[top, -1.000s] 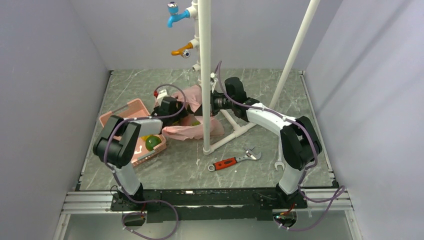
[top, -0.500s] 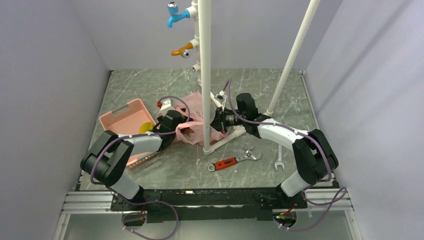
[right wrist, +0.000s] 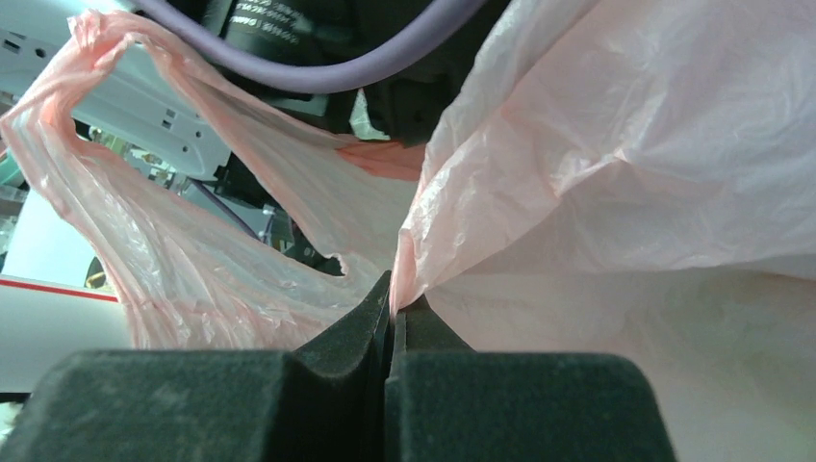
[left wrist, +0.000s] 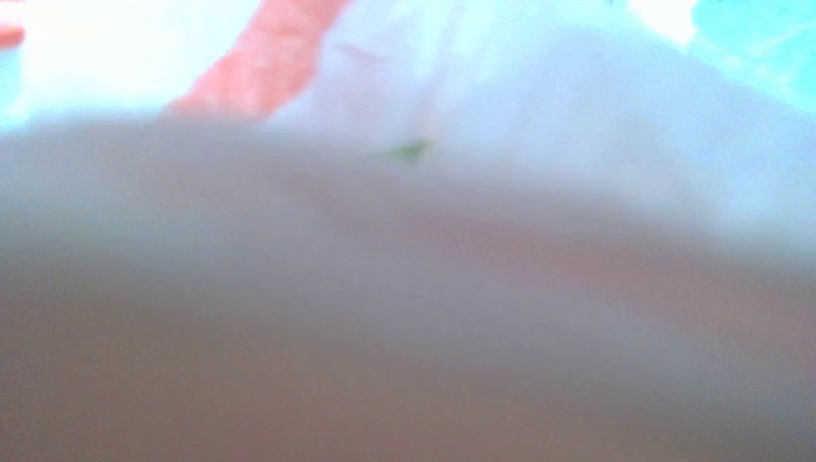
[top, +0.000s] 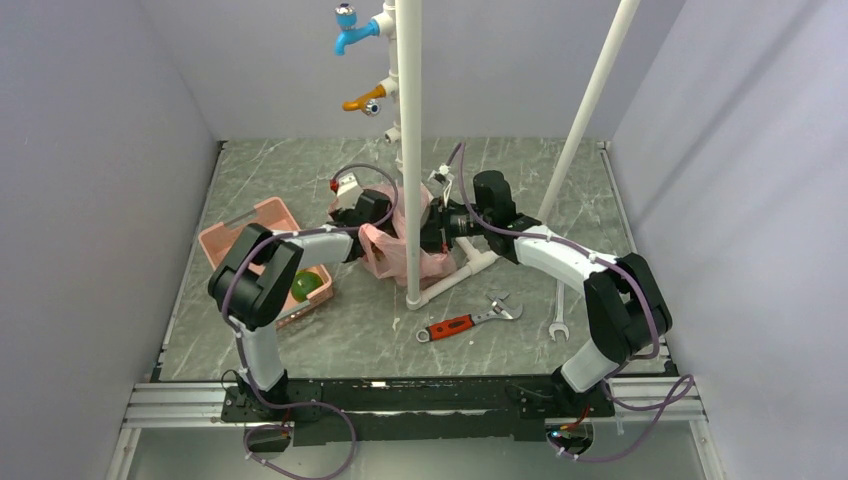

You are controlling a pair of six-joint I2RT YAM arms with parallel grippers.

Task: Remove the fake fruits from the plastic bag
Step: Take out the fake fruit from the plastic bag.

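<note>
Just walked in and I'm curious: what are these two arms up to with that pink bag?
They are emptying fake fruit from a plastic bag. The right tool is shut on a pinched fold of the bag, holding it beside the white pipe. The left tool, spread wide, is at the bag's opening; its camera shows only blur. One green fruit lies in the pink basket.

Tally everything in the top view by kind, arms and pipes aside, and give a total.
Wrenches: 2 (red-handled adjustable wrench, silver spanner)
Taps: 2 (blue tap, orange tap)
Fake fruits in view: 1 (green fruit)
Plastic bag: 1
Pink basket: 1
Total: 7
</note>
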